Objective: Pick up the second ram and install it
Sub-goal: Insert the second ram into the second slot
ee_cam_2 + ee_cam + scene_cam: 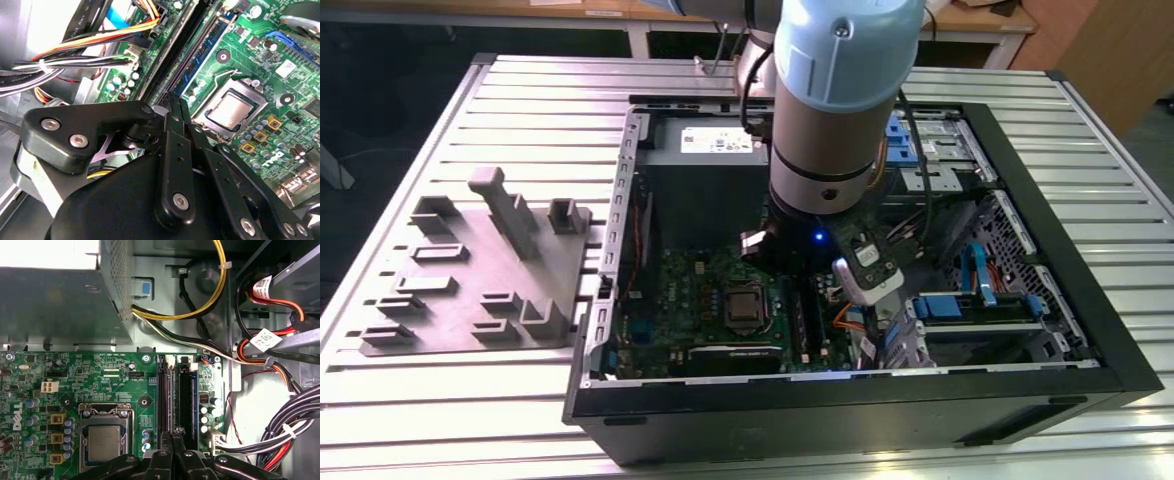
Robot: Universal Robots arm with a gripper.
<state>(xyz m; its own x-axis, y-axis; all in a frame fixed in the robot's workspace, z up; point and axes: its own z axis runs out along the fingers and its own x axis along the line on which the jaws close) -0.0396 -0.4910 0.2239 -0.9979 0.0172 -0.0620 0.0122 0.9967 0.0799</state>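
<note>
My gripper [172, 100] is shut, its two black fingers pressed together with nothing visible between them. In both wrist views its tips [177, 432] hover just over the near end of two long memory slots [176, 390] that run side by side on the green motherboard [60, 375]. A dark narrow strip fills the slot nearer the processor [165, 390]; the other slot [205, 55] shows blue along its length. I cannot tell whether either strip is the second ram seated edge-up. In the exterior view the arm [834, 110] reaches down into the open computer case [1067, 250].
The processor socket [105, 440] lies close beside the slots. Bundled cables [280, 440] crowd the other side, and the metal power supply box [55, 305] stands beyond the board. A grey plastic fixture [480, 265] rests on the slatted table at the exterior view's left.
</note>
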